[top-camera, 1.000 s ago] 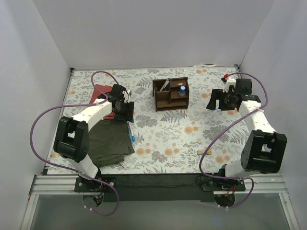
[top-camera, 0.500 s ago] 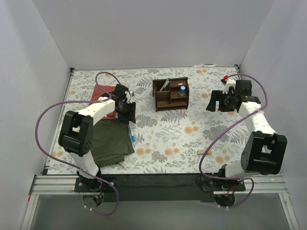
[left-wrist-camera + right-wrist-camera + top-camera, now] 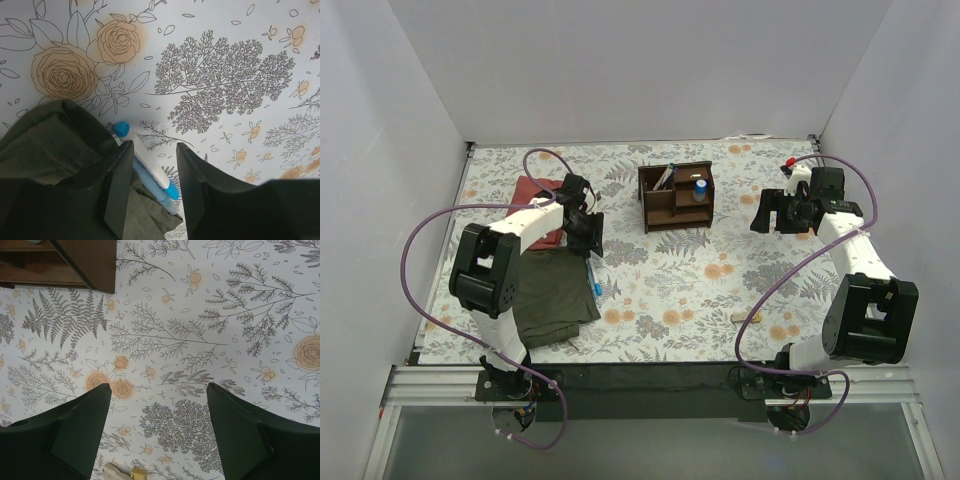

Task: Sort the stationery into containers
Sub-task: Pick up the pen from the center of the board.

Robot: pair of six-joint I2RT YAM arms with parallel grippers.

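Note:
The dark brown wooden organiser stands at the back middle, with pens and a blue-capped cylinder in its compartments. Its corner shows in the right wrist view. Two pens lie at the olive cloth's edge: one white with blue ends, one light blue. My left gripper is open just above them, jaws either side of the pens, with a gap at the right finger. A beige eraser block lies front right. My right gripper is open and empty above the floral mat.
An olive cloth lies at the front left, its edge under the pens. A red cloth lies behind it. White walls close in the table on three sides. Purple cables loop off both arms.
My left arm's elbow has swung inward and the left gripper has shifted slightly toward the pens. The right arm has barely moved.

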